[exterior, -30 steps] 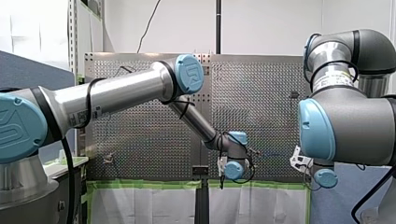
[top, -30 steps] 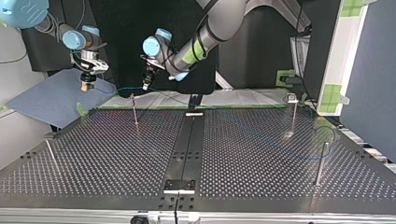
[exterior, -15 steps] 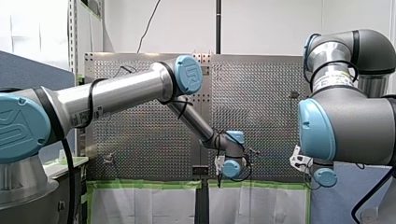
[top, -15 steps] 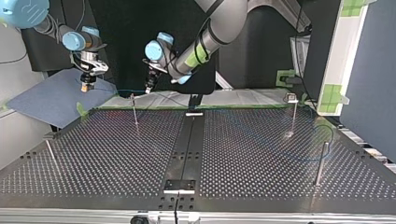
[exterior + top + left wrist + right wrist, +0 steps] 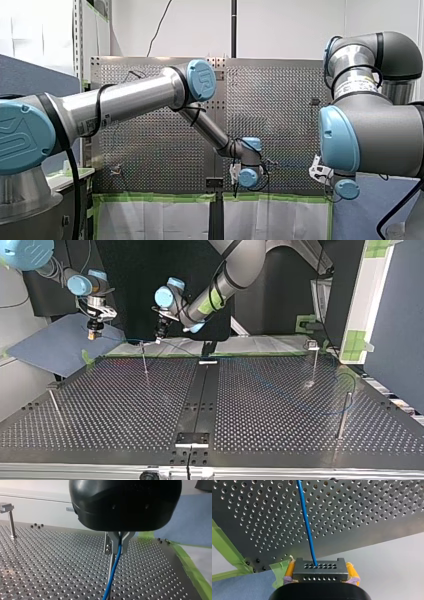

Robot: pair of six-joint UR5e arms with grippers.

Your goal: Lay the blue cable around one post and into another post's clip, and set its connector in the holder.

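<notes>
**Front view.** My left arm (image 5: 130,97) reaches across to the middle of the perforated worktop (image 5: 150,145). Neither end effector's state can be read here. Green tape (image 5: 160,198) edges the worktop, and a plain white wall stands behind.

**Top view.** The left end effector (image 5: 159,337) hangs just beside the clipped post (image 5: 144,357) near the worktop's far edge. The right end effector (image 5: 92,333) hangs over a blue mat (image 5: 55,347) off the worktop's corner. The blue cable (image 5: 325,413) shows faintly on the worktop. It appears to bend round a tall post (image 5: 343,415) at the view's right, so that step looks done.

**Left wrist view.** The metal fingers are closed on the blue cable, with the clipped post just beside them. Whether the cable sits in the clip cannot be told. I judge this to be the step in hand.

**Right wrist view.** Yellow pads (image 5: 352,570) clamp the grey connector (image 5: 320,575), and the cable leaves it toward the worktop. The connector is not yet in a holder, and I cannot pick out the holder with certainty.
</notes>
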